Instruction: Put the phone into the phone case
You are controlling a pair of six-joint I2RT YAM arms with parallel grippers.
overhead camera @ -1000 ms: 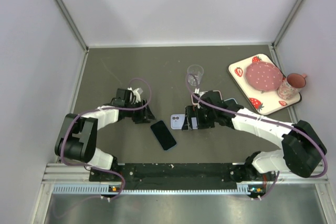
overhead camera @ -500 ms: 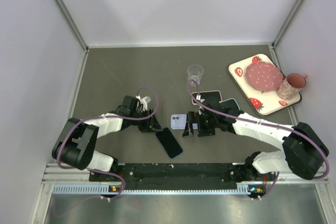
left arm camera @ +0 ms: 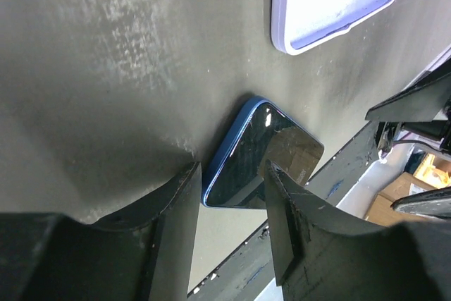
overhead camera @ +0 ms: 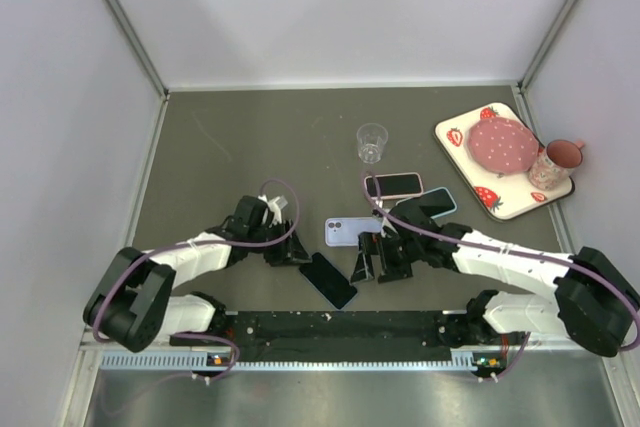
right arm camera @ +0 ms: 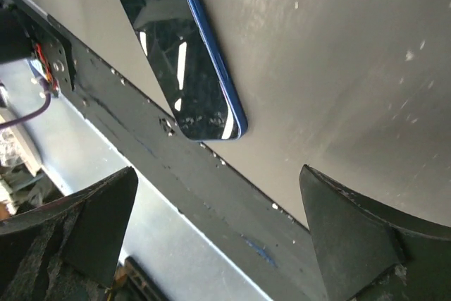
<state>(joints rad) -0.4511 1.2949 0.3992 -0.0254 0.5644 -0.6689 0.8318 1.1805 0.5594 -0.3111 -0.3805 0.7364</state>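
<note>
Observe that the left pincer (left arm camera: 232, 170) is set narrow, straddling the far end of the phone (left arm camera: 264, 156); you cannot tell whether it clamps. The phone case (left arm camera: 331, 1) lies beyond the phone. The right pincer (right arm camera: 218, 170) gapes wide, with the phone just ahead, untouched.

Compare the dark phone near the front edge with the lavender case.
The phone is glossy black with a blue rim; the case is pale lavender. The phone lies diagonally by the table's front edge; the case lies crosswise, farther in. Both lie flat on the table, apart.
</note>
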